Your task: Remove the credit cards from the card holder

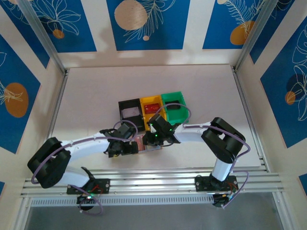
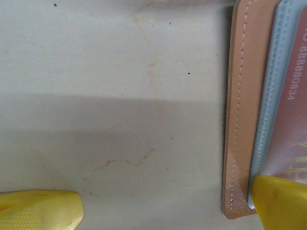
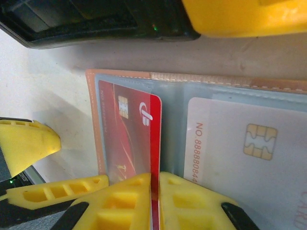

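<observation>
Meeting over the open card holder (image 1: pixel 150 145) at the near middle of the table (image 1: pixel 96 91), just this side of a row of bins (image 1: pixel 152 108), both arms reach in. Left wrist: the left gripper (image 2: pixel 158 211) gapes wide, holding nothing, one fingertip (image 2: pixel 280 201) on the holder's corner. Right wrist: the right gripper (image 3: pixel 154 201) pinches the edge of the red credit card (image 3: pixel 127 139) lying in its pocket, with a white card (image 3: pixel 240 143) in the neighbouring pocket.

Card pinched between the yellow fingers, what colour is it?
The card is red, darker across its middle; the right wrist view shows it best.
</observation>
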